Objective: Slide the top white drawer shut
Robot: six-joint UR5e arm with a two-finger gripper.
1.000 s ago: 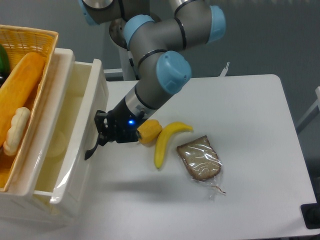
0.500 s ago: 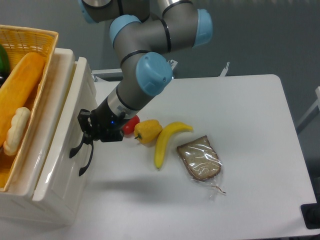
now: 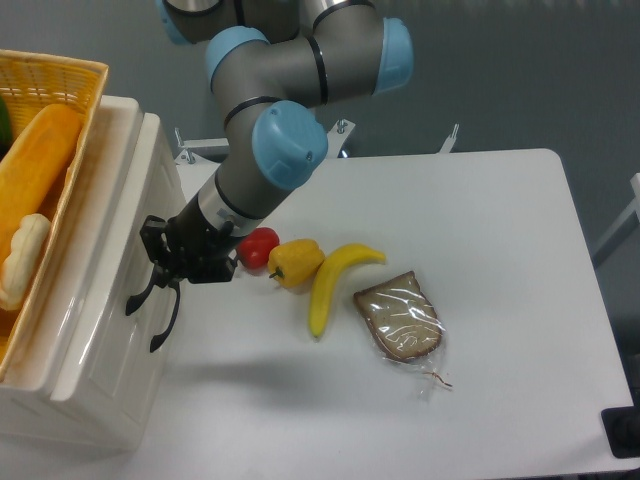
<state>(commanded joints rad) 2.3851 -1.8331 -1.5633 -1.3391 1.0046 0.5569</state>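
Cream-white top white drawer [image 3: 105,330], at left, has gone from wide open to nearly flush over the last second; push looks about done. Gripper [image 3: 152,270] presses its front by the black handle [image 3: 160,310]; finger spread unclear.

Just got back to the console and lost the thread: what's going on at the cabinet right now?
The gripper is pressed against the front of the top white drawer, by its black handle. The drawer looks pushed in flush with the cabinet, with no open cavity showing. Whether the fingers are open or shut cannot be made out. To the right of the gripper on the table lie a tomato, a yellow pepper, a banana and wrapped bread.
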